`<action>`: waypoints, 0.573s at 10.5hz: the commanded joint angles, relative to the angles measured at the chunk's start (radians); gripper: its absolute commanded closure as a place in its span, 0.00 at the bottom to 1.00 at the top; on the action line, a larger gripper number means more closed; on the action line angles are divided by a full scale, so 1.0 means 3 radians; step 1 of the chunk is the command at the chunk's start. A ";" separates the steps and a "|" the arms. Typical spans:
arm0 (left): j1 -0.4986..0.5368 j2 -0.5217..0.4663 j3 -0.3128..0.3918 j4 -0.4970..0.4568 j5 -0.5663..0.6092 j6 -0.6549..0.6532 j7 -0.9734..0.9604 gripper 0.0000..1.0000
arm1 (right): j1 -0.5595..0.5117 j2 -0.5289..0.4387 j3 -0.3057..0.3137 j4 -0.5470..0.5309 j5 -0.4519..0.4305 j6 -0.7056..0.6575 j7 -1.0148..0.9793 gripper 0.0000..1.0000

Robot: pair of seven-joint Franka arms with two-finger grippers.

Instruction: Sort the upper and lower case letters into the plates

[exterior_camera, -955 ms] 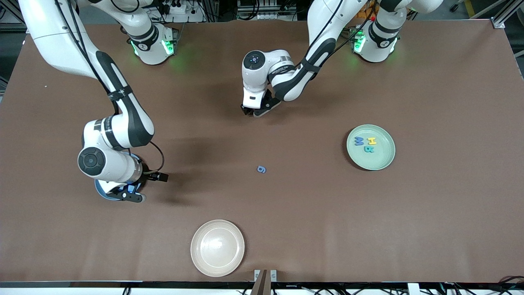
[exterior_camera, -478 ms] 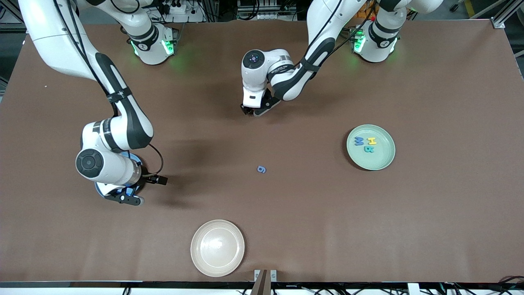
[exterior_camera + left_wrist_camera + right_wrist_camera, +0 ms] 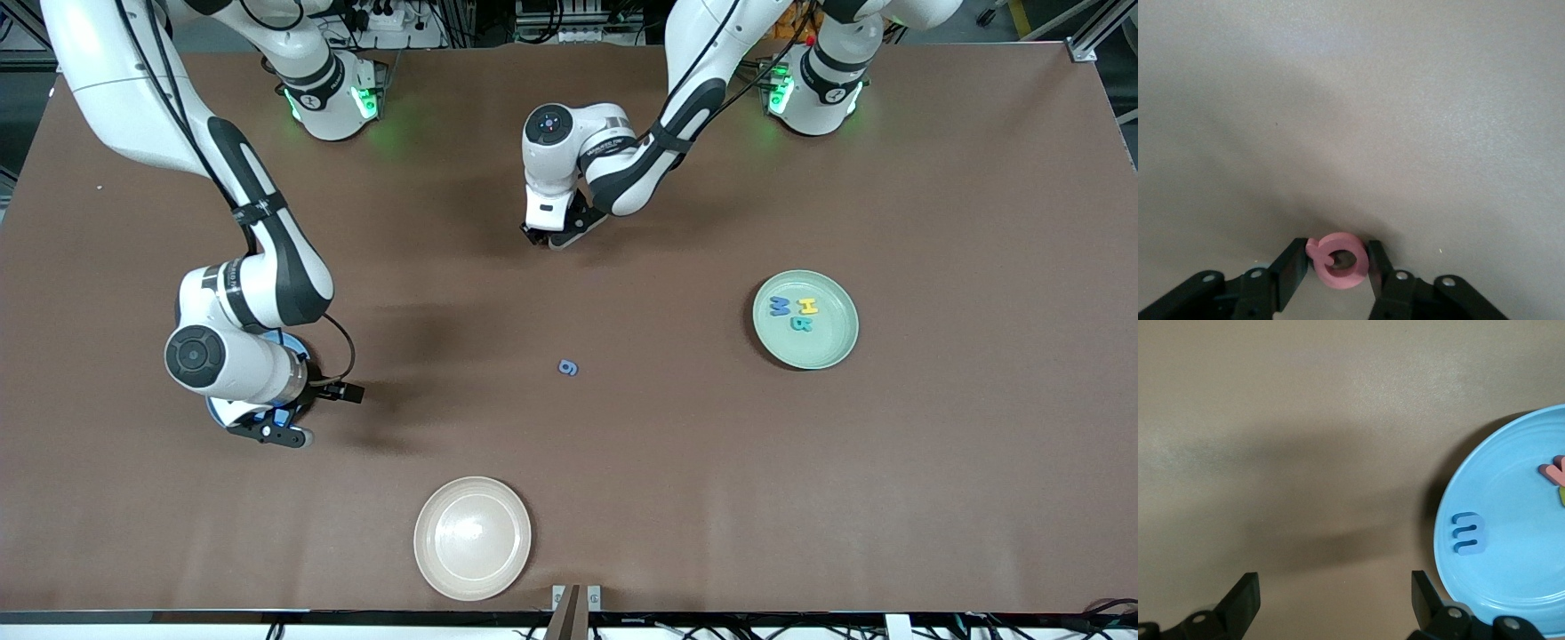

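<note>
I see the left gripper [image 3: 1337,265] low at the table [image 3: 933,498], pinching a pink capital letter [image 3: 1338,261] between its fingers. The right gripper [image 3: 1331,597] stands spread beside the blue plate [image 3: 1511,587].

Probably robotics lab: two bench-mounted arms, brown table [image 3: 933,498], cables, aluminium framing.

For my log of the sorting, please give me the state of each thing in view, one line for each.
Left gripper: closing on the pink letter, low over the table.
Right gripper: open, empty, beside the blue plate.
Blue plate: holds a blue letter; more near its middle.
Green plate: holds three letters.
Loose blue letter: flat on the table.
Cream plate: empty.
</note>
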 commanded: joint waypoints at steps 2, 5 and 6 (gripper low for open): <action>-0.0011 0.0026 0.0025 0.0016 0.0104 -0.0107 0.0089 0.90 | 0.0025 0.0054 0.0003 0.0114 0.0000 -0.0035 0.0050 0.00; 0.0025 -0.0091 0.0020 0.0021 0.0073 -0.0270 0.0170 0.91 | 0.0030 0.0054 0.0013 0.0129 0.0000 -0.0051 0.0076 0.00; 0.0076 -0.0168 0.0015 0.0021 0.0053 -0.0387 0.0287 0.92 | 0.0061 0.0059 0.0013 0.0145 0.0000 -0.0041 0.0137 0.00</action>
